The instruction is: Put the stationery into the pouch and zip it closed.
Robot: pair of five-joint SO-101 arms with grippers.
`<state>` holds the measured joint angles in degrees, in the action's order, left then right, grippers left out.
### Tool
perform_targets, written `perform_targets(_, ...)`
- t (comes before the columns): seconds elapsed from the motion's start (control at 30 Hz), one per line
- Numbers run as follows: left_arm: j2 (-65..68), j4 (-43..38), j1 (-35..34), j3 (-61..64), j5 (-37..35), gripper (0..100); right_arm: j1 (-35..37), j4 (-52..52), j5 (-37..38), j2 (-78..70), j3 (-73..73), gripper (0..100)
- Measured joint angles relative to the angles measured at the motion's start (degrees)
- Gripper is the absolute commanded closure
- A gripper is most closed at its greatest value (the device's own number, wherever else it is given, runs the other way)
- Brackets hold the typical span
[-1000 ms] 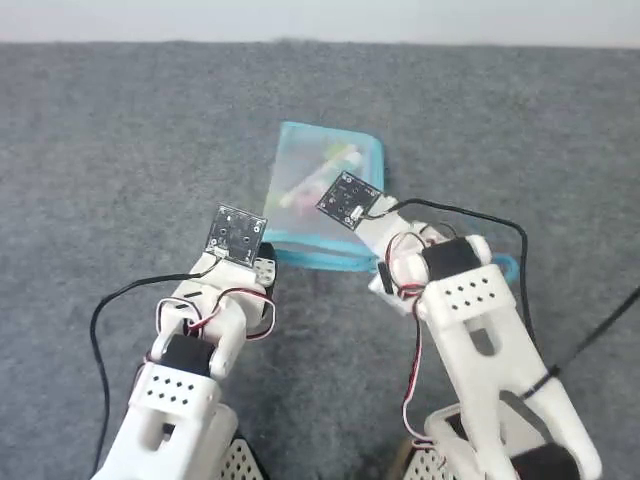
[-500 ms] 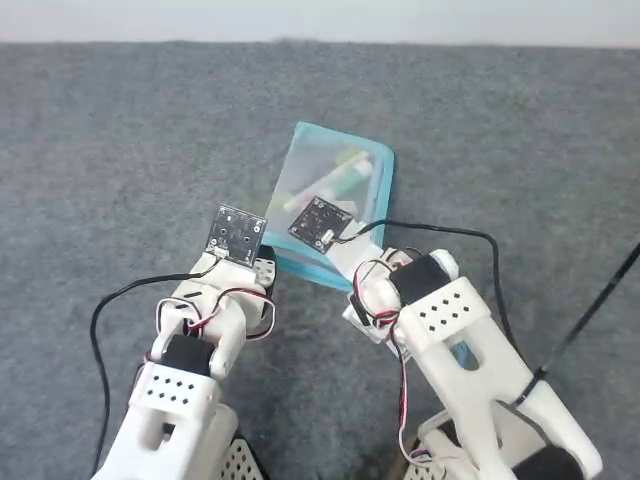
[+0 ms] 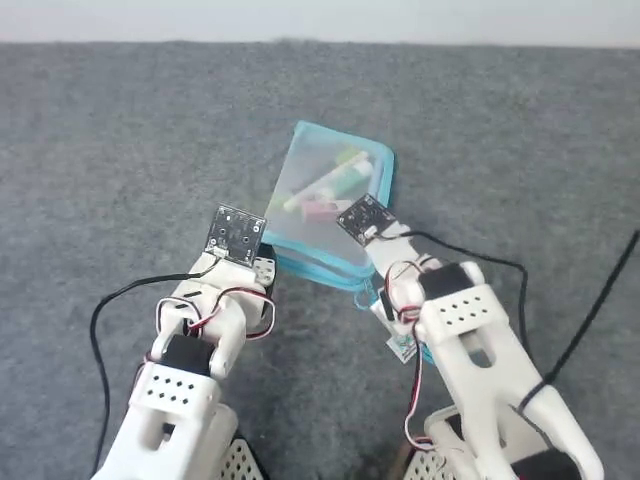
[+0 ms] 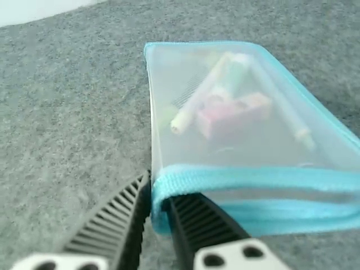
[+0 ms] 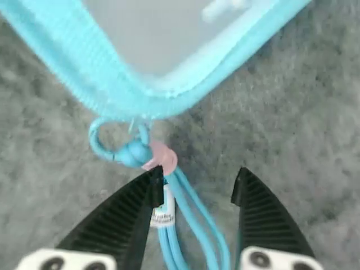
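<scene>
Zipping step, I reckon, and nearly done. My left gripper (image 4: pixel 158 194) is clamped on one near corner of the translucent mesh pouch with the turquoise zip band (image 4: pixel 185 146), which lies flat on the grey carpet-like tabletop (image 4: pixel 67 112). My right gripper (image 5: pixel 199 179) is spread apart and gripping nothing. The turquoise cord pull with a pink bead (image 5: pixel 147 154) runs between its jaws, at the pouch's other near corner. The band looks shut along its length. Further back, the stationery (image 4: pixel 228 109), some pens and a pink block, sits inside. Next I'd check the slider's fully home, then let go.

Grey carpet-like surface (image 3: pixel 120 150) throughout — pale wall strip (image 3: pixel 320 20) beyond it.
</scene>
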<state>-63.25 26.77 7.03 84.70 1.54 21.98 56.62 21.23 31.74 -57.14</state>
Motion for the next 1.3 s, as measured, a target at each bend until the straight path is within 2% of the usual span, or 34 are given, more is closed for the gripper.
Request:
perform_targets(0.17, 0.0, 0.0, 0.0, 0.0, 0.0, 99, 2.2, -12.0, 0.0, 0.4, -7.5, 80.8)
perform_targets(0.3, 0.0, 0.0, 0.0, 0.0, 0.1, 99, 3.7, -14.3, 0.0, 0.4, -8.6, 80.9)
perform_targets(0.5, 0.1, 0.0, -0.1, 0.0, 0.1, 99, 3.7, -13.6, 0.0, 0.6, -8.7, 80.8)
perform_targets(0.63, 0.1, 0.0, -0.1, 0.0, -0.3, 99, 3.8, -6.0, 0.0, 3.5, -6.1, 80.8)
perform_targets(0.8, 0.1, 0.0, 1.5, 0.0, -6.1, 99, 4.0, 0.0, -1.4, 10.8, -4.7, 80.8)
perform_targets(1.03, 0.1, -1.5, 1.9, 0.0, -10.2, 99, 4.0, 0.4, -2.5, 19.6, -6.6, 80.8)
perform_targets(1.3, 0.1, -1.5, 2.3, 0.0, -10.5, 99, 6.3, -3.0, -2.5, 22.9, -12.7, 80.8)
